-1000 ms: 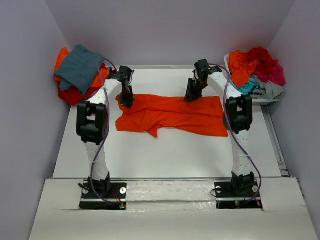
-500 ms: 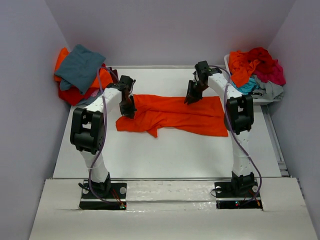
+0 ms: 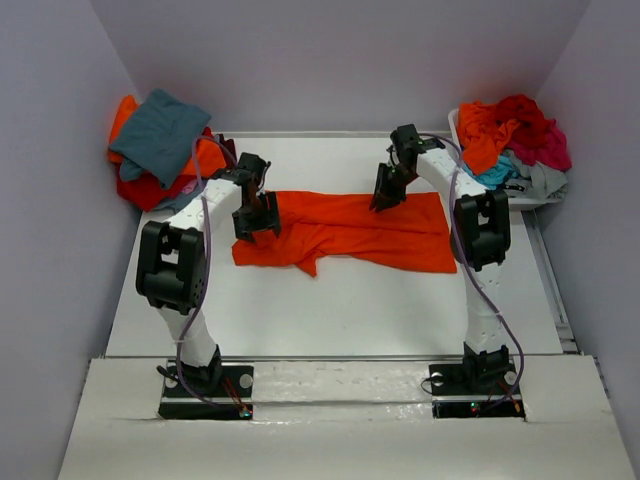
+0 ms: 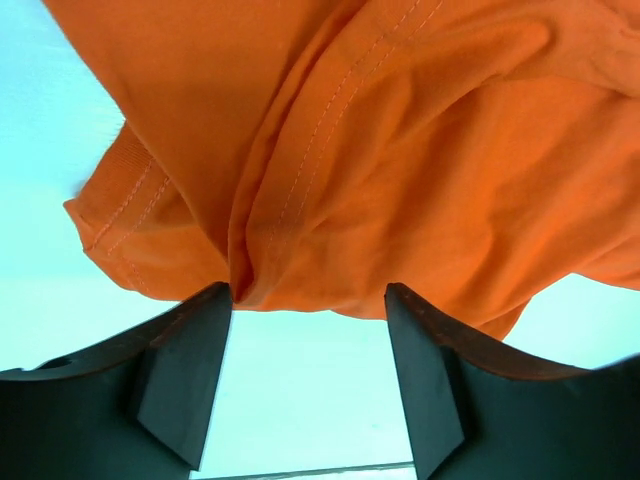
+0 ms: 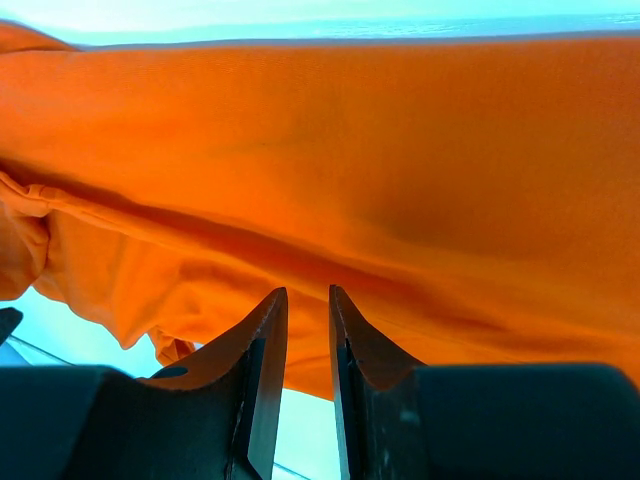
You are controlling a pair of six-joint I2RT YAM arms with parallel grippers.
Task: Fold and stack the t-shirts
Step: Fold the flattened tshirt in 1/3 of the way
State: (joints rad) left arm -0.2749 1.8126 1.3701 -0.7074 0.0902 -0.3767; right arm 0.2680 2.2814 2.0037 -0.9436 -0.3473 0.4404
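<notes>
Bright orange short-sleeved cloth t-shirt (image 3: 350, 230) lies rumpled across the white surface (image 3: 330, 310). Judged soft, light and limp, so it is best taken at the stitched hem. Left fingers (image 4: 185, 385) stand wide apart and hold nothing. Right fingers (image 5: 255, 380) are nearly closed; whether they grip cannot be told.

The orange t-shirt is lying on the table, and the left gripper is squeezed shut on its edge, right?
Not quite. The orange t-shirt does lie on the table, but the left gripper is open. The left wrist view shows its jaws standing apart at the shirt's edge, not squeezing it.
</notes>
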